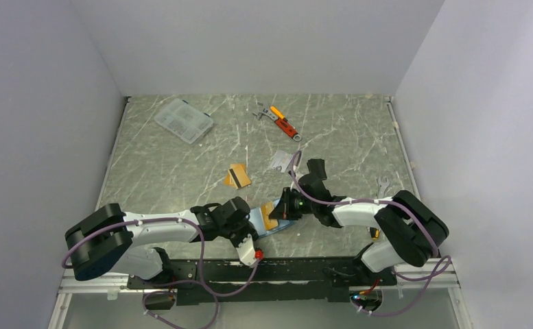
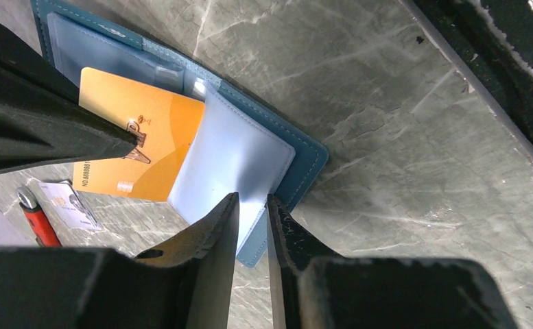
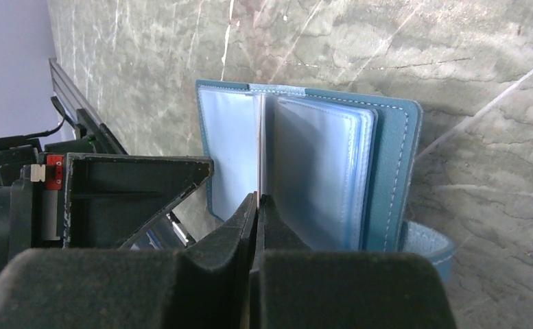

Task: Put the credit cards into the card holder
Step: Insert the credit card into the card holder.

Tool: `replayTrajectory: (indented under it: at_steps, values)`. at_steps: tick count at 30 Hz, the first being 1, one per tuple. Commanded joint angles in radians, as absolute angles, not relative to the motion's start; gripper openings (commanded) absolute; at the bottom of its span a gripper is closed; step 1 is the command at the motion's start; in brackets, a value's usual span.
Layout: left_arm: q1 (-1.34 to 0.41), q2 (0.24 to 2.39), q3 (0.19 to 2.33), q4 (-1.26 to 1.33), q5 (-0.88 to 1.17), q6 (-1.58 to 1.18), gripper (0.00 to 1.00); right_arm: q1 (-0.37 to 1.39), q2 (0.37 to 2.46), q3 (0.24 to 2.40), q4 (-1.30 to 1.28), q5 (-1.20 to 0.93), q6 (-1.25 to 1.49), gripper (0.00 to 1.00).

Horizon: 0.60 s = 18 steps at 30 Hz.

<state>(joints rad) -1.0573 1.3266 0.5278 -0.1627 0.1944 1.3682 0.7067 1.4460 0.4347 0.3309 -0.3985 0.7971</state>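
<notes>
Jaws of the left gripper [image 2: 253,205] stand a narrow gap apart, straddling the near edge of the card holder [image 2: 306,156] where a light-blue leaf [image 2: 239,161] lies over the teal cover. Cannot tell whether they pinch it yet. Likely purpose: to pin the holder to the desk [image 2: 400,123] so it does not slide while a card goes in. An orange credit card [image 2: 136,127] sits partly under that leaf, with its printed number showing.

Right wrist view: the right gripper [image 3: 258,204] has its jaws together, clamped on a thin pale edge. By my reading this is the orange card seen edge-on, lined up with the gap between leaves. The holder lies open like a booklet. It has a teal cover with pale stitching, several translucent light-blue leaves fanned out, and a strap loop [image 3: 428,241] at its right side.

Top view: the holder sits at the near middle of the desk, between the two grippers. A second orange card [image 1: 237,177], dark stripe up, lies apart, further back. A silver-grey card [image 1: 282,161] lies beyond the right wrist. Neither is stowed, so the job looks less than half done.
</notes>
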Motion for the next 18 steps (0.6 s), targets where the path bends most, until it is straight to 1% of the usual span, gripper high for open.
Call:
replayTrajectory:
  at_steps: [1, 7, 14, 18]
  values:
    - [-1.073, 1.349, 0.502, -0.237, 0.249, 1.356, 0.28, 0.710, 1.472, 0.423, 0.411, -0.443, 0.807, 0.00]
    - [-1.080, 1.345, 0.499, -0.247, 0.249, 1.358, 0.26, 0.703, 1.458, 0.417, 0.421, -0.425, 0.817, 0.00]
    - [-1.082, 1.339, 0.494, -0.242, 0.247, 1.355, 0.24, 0.703, 1.491, 0.422, 0.404, -0.427, 0.820, 0.00]
    - [-1.082, 1.335, 0.484, -0.235, 0.250, 1.359, 0.26, 0.703, 1.515, 0.448, 0.355, -0.432, 0.771, 0.00]
